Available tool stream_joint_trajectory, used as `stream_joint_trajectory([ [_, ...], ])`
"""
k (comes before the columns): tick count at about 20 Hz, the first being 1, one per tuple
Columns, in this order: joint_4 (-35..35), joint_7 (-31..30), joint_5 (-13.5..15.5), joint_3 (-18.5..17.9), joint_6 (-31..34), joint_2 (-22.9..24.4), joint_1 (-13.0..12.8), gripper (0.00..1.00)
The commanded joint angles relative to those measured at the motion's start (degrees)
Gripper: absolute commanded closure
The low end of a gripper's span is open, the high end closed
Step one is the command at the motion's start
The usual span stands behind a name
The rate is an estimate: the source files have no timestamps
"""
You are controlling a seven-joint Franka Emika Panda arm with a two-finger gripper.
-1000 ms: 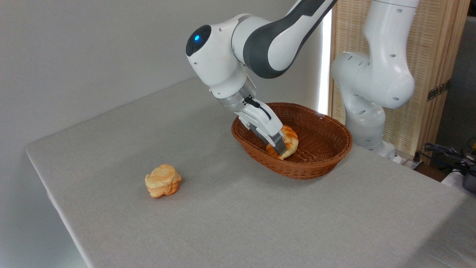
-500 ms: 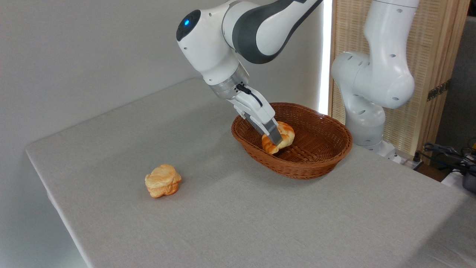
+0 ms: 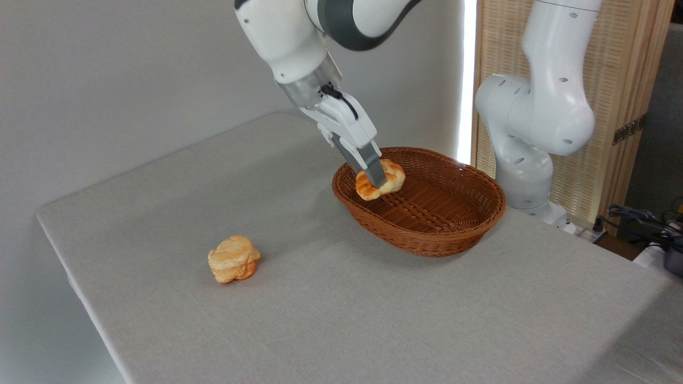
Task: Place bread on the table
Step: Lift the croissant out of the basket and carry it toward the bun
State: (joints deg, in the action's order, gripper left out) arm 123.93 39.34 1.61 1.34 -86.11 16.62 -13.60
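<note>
From my feed, the grey fingertips of the white two-finger gripper are pressed against the golden-orange and cream crusted bread, pinching it across its middle; only the near finger shows clearly, with the loaf bulging out on both sides of it. The bread hangs in the air, tilted, above the left inner part of the brown oval wicker basket, clear of the woven floor and roughly level with the rim. The white and dark grey arm slopes down to it from the upper left.

I can read no brand, label or writing anywhere on the arm, the basket or the cloth.

Against the frame one second back, the loaf has come up: then it lay low in the basket under the gripper, half a second ago it was partly raised, and now it sits higher and further left, near the basket's left rim. The arm's blue light has passed out of the top of my view.

The small lumpy round pale-orange bun rests where it was on the light grey cloth-covered table, well apart from the basket.
</note>
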Motion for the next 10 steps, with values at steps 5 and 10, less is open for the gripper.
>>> stream_joint_trajectory([
  [5,-13.08,3.11,0.76,-1.25,0.77,-5.27,0.5,0.5],
  [10,-20.57,3.02,0.85,-3.01,-3.43,-11.96,0.94,0.5],
])
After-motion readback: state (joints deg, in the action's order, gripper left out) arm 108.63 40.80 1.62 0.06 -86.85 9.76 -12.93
